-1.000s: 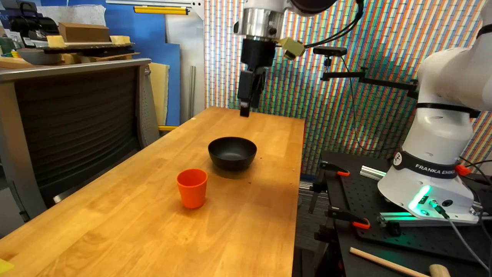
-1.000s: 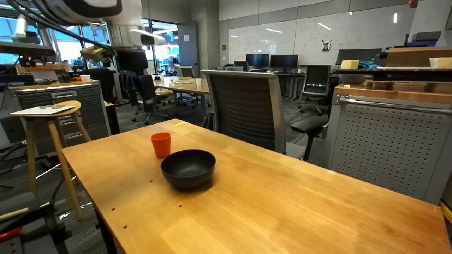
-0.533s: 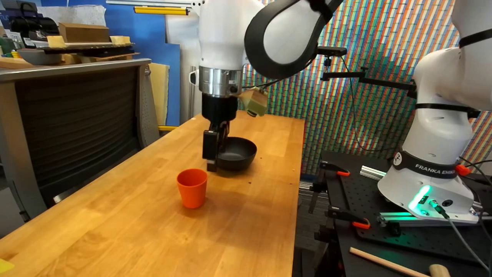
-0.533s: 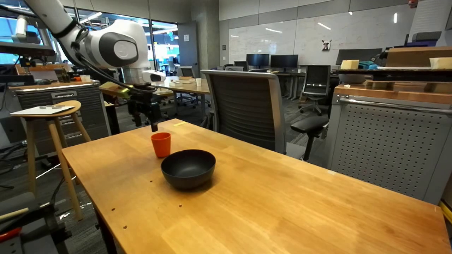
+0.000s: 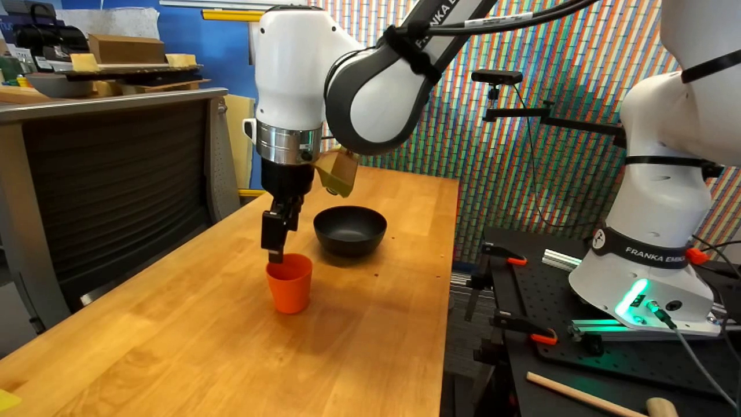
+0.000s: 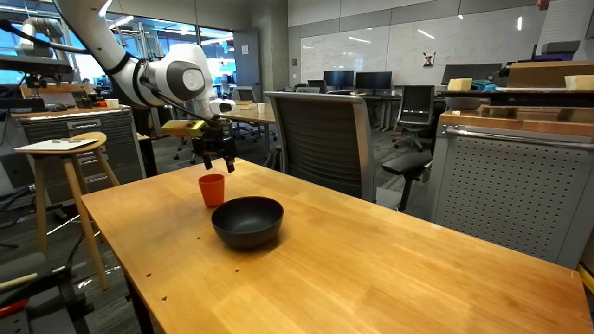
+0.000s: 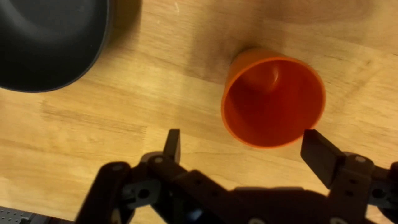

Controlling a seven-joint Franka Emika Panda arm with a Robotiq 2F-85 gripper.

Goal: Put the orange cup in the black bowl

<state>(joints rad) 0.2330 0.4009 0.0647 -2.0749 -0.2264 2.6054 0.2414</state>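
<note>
One long, light-brown wooden table [image 6: 371, 260] lies below your white, jointed robot arm [image 5: 289, 75], which leans out over it with the wrist pointing down. A grey-framed chair [image 6: 320, 144] with a dark, ribbed back stands beside the table's edge in both exterior views. Your black, two-fingered claw [image 6: 219, 167] hangs low, gaping wide, and you have nothing in its grasp. Next in size comes the round, shallow, black bowl [image 5: 349, 229], sitting upright on the wood. Your small, tapered, orange plastic cup [image 7: 273, 102] is narrower; it stands on the table, mouth up, near the bowl, and the wrist view gives you bare wood between them. Your two dark, blocky fingertips [image 7: 320, 155] both show above the cup's rim in an exterior view. From the wrist, you see one overlap the rim on the side away from the bowl, while the other is over bare wood on the bowl's side.
</note>
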